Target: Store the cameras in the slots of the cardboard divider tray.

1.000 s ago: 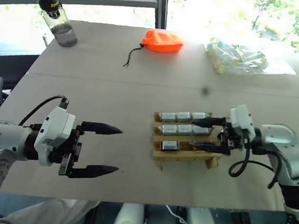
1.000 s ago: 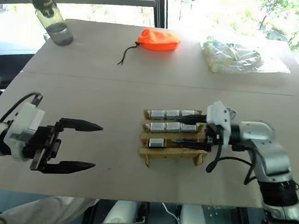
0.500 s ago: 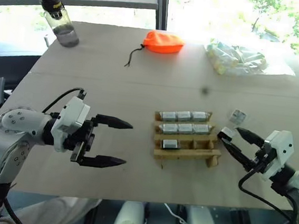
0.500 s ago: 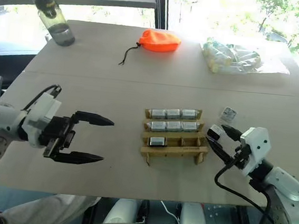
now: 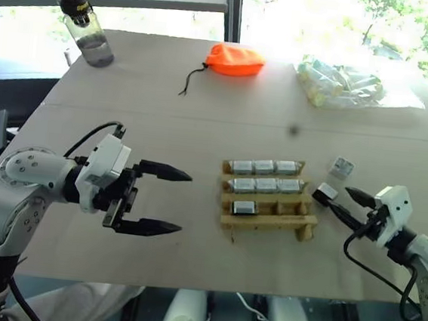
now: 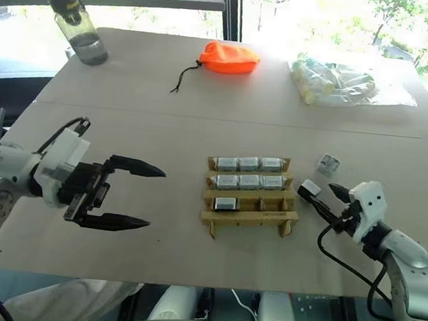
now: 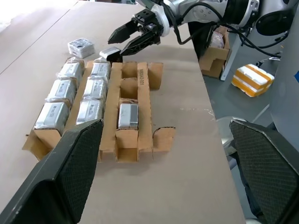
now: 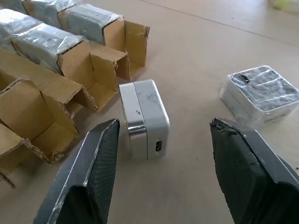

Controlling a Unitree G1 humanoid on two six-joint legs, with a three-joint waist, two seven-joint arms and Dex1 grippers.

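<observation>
tray [image 5: 267, 220]: middle of the tabletop, nearer the right edge; back row and middle row each hold three cameras [image 5: 263, 167]; front row has one [image 5: 243, 207] in its left slot, two slots bare
loose cam [image 5: 325, 192]: lies on the tabletop just off the tray's right end, level with the front rows; not in a slot
second loose cam [image 5: 341, 167]: wrapped in clear film; a little farther toward the far edge and right edge, apart from the first
right gripper [image 5: 344, 201]: fingers apart, nothing held; low over the tabletop, tips pointing toward the tray; loose cam sits right at its nearer fingertip, mostly ahead of the gap, contact unclear
left gripper [image 5: 170, 201]: fingers wide apart, empty; hovers left of the tray, well apart from it, tips aimed at it
key relation: loose cam lies between right gripper and tray; right arm clearly nearer; left arm has the whole tray in between
next move, my guess: right gripper advances to straddle the cam, closes, carries it to a bare front slot
risk: a fingertip nudging the cam into the tray wall instead of gripping it
</observation>
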